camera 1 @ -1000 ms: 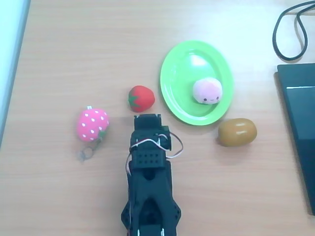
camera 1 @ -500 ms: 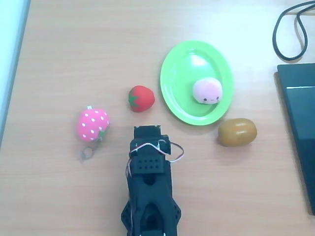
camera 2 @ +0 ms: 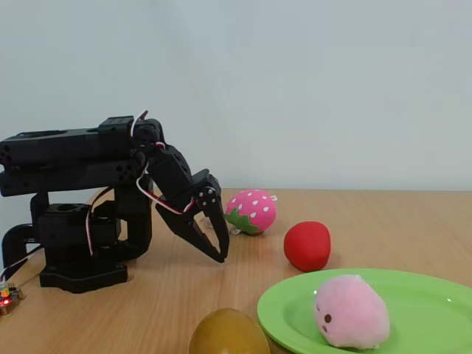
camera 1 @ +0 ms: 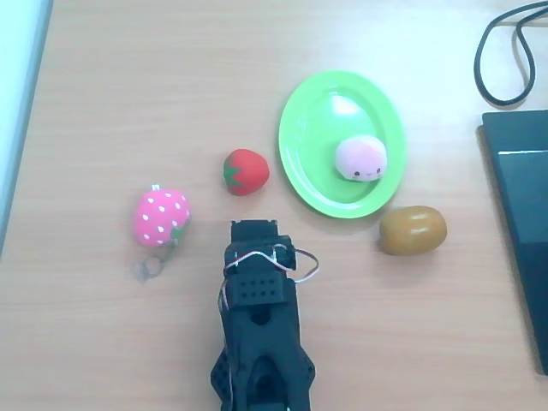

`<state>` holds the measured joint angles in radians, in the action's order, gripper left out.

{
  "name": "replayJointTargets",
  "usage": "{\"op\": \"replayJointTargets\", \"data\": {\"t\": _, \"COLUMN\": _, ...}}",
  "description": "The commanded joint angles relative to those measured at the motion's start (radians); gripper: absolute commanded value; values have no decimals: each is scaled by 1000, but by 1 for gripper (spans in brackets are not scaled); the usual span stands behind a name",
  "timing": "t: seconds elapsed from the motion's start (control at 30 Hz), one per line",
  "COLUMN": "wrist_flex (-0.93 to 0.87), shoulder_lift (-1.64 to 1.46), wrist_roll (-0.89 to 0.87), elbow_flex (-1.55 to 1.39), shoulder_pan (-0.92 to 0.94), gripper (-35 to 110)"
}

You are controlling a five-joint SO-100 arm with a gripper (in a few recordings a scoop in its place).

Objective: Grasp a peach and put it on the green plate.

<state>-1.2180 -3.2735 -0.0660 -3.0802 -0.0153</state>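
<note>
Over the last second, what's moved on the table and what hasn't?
The arm pulled back toward the bottom edge of the overhead view, its gripper ending farther from the red strawberry, holding nothing. The peach stayed on the green plate; the pink strawberry and brown fruit stayed put.

From the fixed view I see the black arm (camera 2: 81, 214) folded low on the left of the wooden table (camera 2: 383, 228), its base planted near the edge. The gripper (camera 2: 216, 247) points down and to the right, tips just above the wood, holding nothing; the fingers (camera 2: 199, 237) look close together, though at this angle I can't be sure they meet. Behind it sits the pink dotted strawberry (camera 2: 251, 212), and to the right, apart from it, the red strawberry (camera 2: 307, 245). In the foreground the peach (camera 2: 350, 311) lies on the green plate (camera 2: 428, 310), face toward the left. A brown fruit (camera 2: 228, 332) pokes up at the bottom edge, just beside the plate's rim.
</note>
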Motion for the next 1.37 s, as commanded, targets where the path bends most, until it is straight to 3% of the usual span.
{"op": "replayJointTargets", "data": {"t": 0.0, "wrist_flex": -18, "shoulder_lift": -21, "wrist_roll": -14, "elbow_flex": -20, "shoulder_pan": -17, "gripper": -8}}
{"op": "replayJointTargets", "data": {"t": 1.33, "wrist_flex": -18, "shoulder_lift": -21, "wrist_roll": -26, "elbow_flex": -20, "shoulder_pan": -2, "gripper": -8}}
